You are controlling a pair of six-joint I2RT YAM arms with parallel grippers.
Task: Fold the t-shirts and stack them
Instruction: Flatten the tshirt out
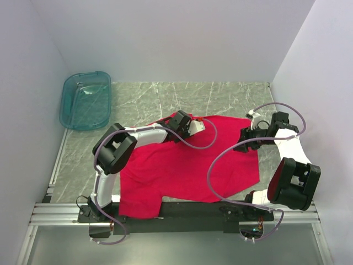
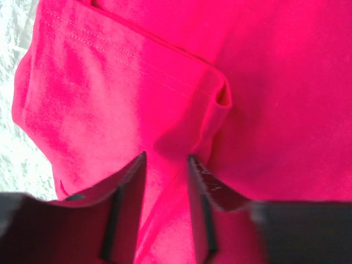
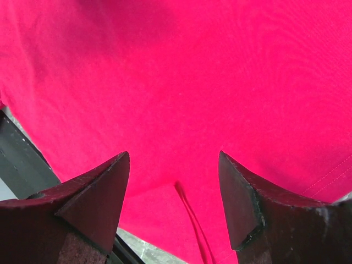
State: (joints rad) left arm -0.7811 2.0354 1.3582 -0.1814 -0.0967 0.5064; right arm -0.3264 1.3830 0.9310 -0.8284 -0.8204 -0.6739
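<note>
On grey marbled table (image 1: pixel 220 94) between pale walls (image 1: pixel 176 38), left hand (image 2: pixel 166 157) opens over t-shirt (image 2: pixel 275 82); right hand (image 3: pixel 173 155) gapes wide.

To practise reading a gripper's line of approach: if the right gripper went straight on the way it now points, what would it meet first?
The red t-shirt: the right gripper, jaws open, points down at its cloth, with nothing between as far as the wrist view shows.

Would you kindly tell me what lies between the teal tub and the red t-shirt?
Grey-green marbled tabletop, with the left arm over it, separates the teal tub from the red t-shirt, as the top view shows.
</note>
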